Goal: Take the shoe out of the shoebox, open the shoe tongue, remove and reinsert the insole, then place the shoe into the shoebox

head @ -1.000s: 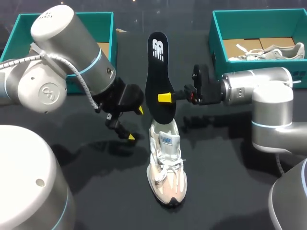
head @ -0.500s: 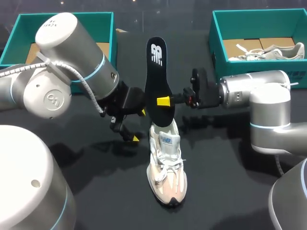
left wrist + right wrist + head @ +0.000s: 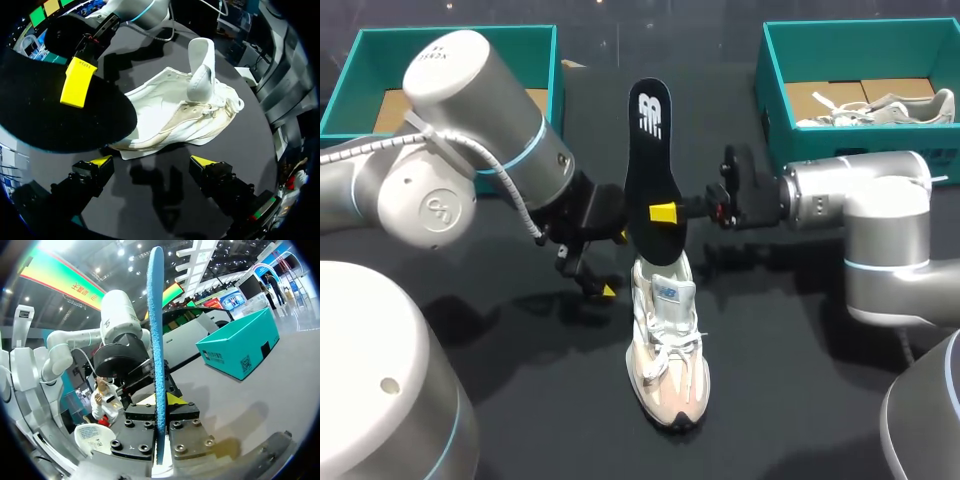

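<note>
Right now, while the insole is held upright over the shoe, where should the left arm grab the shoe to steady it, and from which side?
Probably the heel of the shoe, one finger on each side wall, coming in low from the left rear, where the open left fingers sit. The heel is narrow, and the upright insole and raised tongue crowd the opening above.

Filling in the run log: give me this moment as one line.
phase: insole out | right gripper: shut on flat black insole, upright over white-and-beige sneaker | left gripper: open, beside sneaker | sneaker: on black table
</note>
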Robot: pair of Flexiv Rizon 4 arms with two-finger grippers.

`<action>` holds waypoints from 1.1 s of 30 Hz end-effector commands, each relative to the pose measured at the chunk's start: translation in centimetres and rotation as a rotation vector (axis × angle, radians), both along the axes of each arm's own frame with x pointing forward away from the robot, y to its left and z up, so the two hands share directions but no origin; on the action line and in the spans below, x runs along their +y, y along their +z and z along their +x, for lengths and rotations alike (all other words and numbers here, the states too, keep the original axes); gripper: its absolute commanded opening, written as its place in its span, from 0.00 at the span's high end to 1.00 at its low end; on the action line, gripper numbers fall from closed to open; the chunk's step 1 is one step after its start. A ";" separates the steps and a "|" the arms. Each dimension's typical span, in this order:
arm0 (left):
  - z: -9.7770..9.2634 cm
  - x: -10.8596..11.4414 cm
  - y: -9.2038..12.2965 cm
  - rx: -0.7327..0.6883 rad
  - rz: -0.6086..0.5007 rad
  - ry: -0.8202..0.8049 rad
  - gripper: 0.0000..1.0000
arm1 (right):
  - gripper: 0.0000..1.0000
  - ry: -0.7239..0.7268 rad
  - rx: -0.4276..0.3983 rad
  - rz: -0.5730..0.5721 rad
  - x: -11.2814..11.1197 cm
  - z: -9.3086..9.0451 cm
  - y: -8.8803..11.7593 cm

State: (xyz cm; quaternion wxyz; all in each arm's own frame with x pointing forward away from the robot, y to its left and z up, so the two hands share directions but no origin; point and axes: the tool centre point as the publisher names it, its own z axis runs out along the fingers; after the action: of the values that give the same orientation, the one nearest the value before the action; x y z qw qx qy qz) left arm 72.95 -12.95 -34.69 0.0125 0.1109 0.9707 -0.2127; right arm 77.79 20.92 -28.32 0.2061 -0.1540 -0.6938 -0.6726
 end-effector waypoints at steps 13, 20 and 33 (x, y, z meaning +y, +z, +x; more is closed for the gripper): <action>0.2 -0.5 -1.0 -0.002 -0.006 0.005 0.00 | 1.00 -0.072 -0.011 0.004 -0.4 -0.7 -0.5; 0.2 -0.5 -1.4 0.007 -0.011 0.008 0.00 | 1.00 -0.107 -0.006 -0.001 -0.2 -0.7 -0.6; 0.4 -0.9 -1.5 -0.003 -0.012 0.010 0.00 | 1.00 -0.157 0.014 -0.034 0.5 -1.0 -0.7</action>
State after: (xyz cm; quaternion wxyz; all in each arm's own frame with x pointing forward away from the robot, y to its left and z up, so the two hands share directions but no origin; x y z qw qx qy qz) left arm 73.34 -13.60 -36.02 0.0150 0.1068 0.9695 -0.2200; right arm 77.23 21.21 -29.28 0.1597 -0.2110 -0.6886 -0.6752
